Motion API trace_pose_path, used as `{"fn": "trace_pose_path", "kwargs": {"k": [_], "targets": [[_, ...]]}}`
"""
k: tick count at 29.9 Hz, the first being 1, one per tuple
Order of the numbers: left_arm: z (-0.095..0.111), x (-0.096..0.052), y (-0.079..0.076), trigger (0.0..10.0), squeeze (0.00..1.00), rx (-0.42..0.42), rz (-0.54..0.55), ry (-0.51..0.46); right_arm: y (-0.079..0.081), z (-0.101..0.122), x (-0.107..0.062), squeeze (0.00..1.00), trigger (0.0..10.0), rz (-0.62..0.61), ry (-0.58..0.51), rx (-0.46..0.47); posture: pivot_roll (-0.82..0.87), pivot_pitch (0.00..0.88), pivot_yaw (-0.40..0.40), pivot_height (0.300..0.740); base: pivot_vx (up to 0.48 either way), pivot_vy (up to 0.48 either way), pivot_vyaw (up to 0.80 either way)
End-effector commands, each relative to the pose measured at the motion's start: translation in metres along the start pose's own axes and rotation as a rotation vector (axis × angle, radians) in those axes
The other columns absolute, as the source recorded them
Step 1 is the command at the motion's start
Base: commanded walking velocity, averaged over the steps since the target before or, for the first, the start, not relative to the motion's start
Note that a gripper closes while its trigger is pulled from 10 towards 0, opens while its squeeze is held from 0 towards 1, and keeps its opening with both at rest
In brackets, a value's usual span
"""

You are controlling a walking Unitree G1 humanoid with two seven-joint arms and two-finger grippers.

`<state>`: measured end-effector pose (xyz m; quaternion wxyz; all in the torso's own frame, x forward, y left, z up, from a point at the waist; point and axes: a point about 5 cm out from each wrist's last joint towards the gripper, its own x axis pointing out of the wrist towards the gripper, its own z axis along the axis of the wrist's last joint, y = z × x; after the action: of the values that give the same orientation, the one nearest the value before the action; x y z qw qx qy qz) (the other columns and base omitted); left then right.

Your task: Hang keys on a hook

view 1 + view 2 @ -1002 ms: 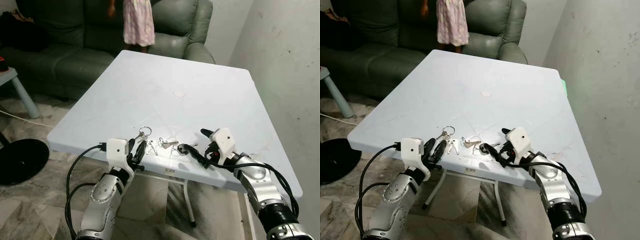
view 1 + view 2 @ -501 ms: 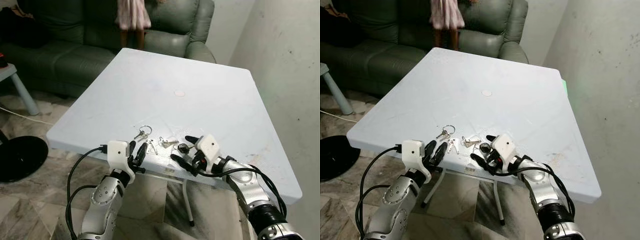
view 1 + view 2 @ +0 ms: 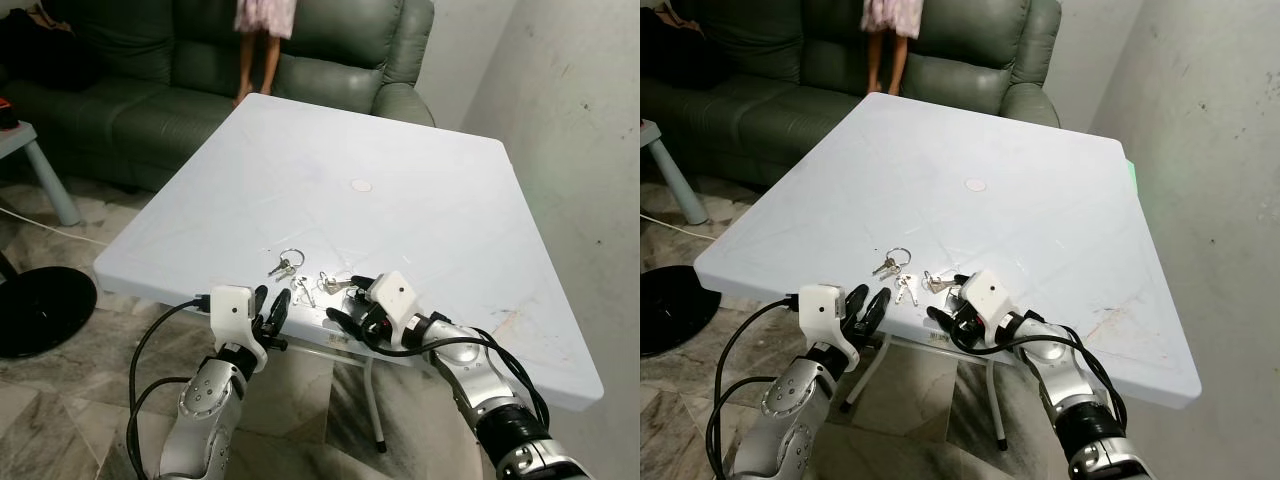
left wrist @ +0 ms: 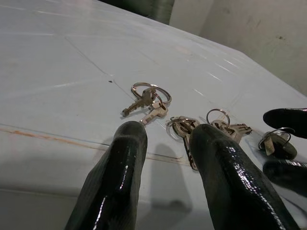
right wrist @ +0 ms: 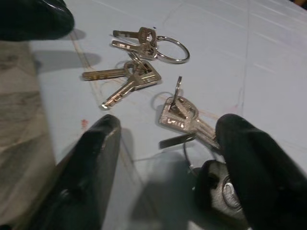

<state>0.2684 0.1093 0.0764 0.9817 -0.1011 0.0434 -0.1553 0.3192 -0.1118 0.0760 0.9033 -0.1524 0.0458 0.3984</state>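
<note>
Two robot hands reach over the near edge of a pale blue bench [image 3: 420, 210]. The left hand [image 3: 271, 309] has its fingers spread, grasping nothing. The right hand [image 3: 347, 307] is also spread and released. Several key bunches [image 5: 139, 76] lie on the bench between and just beyond both hands. Further off stands a green sofa [image 3: 150, 70] with a person's legs [image 3: 255, 70].
</note>
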Motion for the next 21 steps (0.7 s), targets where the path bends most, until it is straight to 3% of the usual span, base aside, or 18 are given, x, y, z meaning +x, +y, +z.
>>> {"fn": "trace_pose_path", "kwargs": {"k": [1,21], "targets": [[0.002,0.001,-0.006,10.0,0.00,0.011,-0.017,0.000,-0.004,0.002,0.001,0.00,0.0,-0.016,0.010,-0.017,0.22,0.000,-0.146,0.736,0.000,0.000,0.00],[0.000,-0.004,-0.007,10.0,0.00,0.004,0.004,0.003,-0.017,0.003,0.000,0.00,0.0,-0.060,0.002,-0.062,0.24,0.000,-0.160,0.736,0.000,0.000,0.00]]}}
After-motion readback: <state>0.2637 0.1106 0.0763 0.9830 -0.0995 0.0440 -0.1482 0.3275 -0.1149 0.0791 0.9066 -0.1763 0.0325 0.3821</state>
